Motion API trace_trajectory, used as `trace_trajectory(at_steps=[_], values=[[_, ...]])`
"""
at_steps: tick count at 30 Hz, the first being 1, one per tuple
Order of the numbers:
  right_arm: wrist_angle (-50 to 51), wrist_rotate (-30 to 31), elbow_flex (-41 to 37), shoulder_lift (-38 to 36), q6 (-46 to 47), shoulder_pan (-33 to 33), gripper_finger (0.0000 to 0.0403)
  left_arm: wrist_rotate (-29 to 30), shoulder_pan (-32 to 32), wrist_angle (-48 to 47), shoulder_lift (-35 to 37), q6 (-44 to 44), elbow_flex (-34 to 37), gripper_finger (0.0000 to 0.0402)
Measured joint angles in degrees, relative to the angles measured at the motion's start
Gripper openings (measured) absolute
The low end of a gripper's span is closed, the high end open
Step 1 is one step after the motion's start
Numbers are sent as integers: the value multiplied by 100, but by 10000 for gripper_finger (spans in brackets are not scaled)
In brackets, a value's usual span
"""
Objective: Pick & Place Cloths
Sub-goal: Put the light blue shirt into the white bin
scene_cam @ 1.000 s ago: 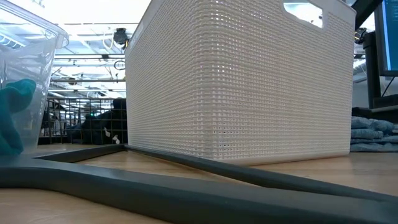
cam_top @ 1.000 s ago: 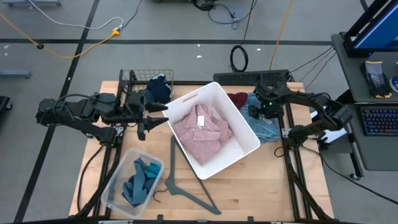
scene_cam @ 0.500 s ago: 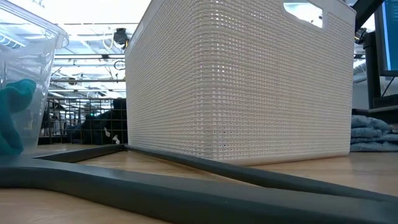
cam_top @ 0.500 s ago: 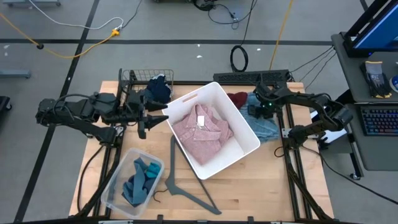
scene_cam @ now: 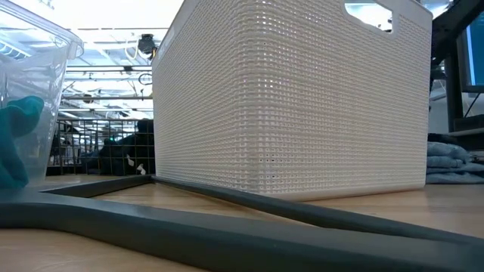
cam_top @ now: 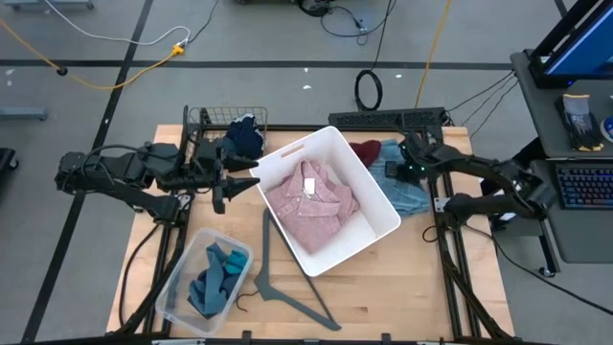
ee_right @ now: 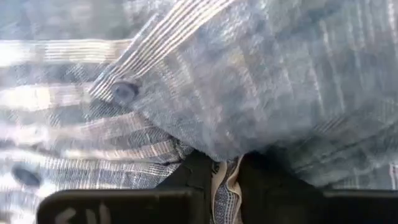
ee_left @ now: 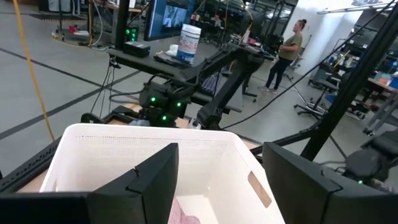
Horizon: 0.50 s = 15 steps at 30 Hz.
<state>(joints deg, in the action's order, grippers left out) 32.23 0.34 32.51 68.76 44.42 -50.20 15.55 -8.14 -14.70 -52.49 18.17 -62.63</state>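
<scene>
A pink shirt (cam_top: 311,203) with a white tag lies in the white basket (cam_top: 378,182) at mid-table. A light-blue shirt (cam_top: 410,192) lies on the table to the basket's right, with a maroon cloth (cam_top: 365,151) beside it. My right gripper (cam_top: 405,171) is down on the light-blue shirt and shut on it (ee_right: 225,180). My left gripper (cam_top: 247,179) is open and empty at the basket's left corner (ee_left: 217,193). Teal cloths (cam_top: 216,276) lie in a clear bin. A navy cloth (cam_top: 245,136) sits in a wire basket. My right gripper pinches a small fold of the light-blue striped shirt (ee_right: 225,167) between its two fingers (ee_right: 186,177). The fingers come from above, pointing down. The rest of the shirt (scene_cam: 452,160) spreads on the table around them.
A grey plastic hanger (cam_top: 287,287) lies on the table in front of the basket and shows close up in the low view (scene_cam: 227,227). The clear bin (cam_top: 182,287) stands at the near left, the wire basket (cam_top: 206,125) at the far left. People stand in the room beyond.
My right arm has risen slightly and stretched out, and its gripper has shifted a little toward the table's near edge on the light-blue shirt. My left arm has kept still.
</scene>
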Motion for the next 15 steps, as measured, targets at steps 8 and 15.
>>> trace_trajectory(at_steps=[8,15], values=[[-45,326,0,-1324,259,-11,34,-3,1,9,0,13,0,237],[-172,286,11,-2193,400,-8,33,-46,0,149,0,-2,-2,237]])
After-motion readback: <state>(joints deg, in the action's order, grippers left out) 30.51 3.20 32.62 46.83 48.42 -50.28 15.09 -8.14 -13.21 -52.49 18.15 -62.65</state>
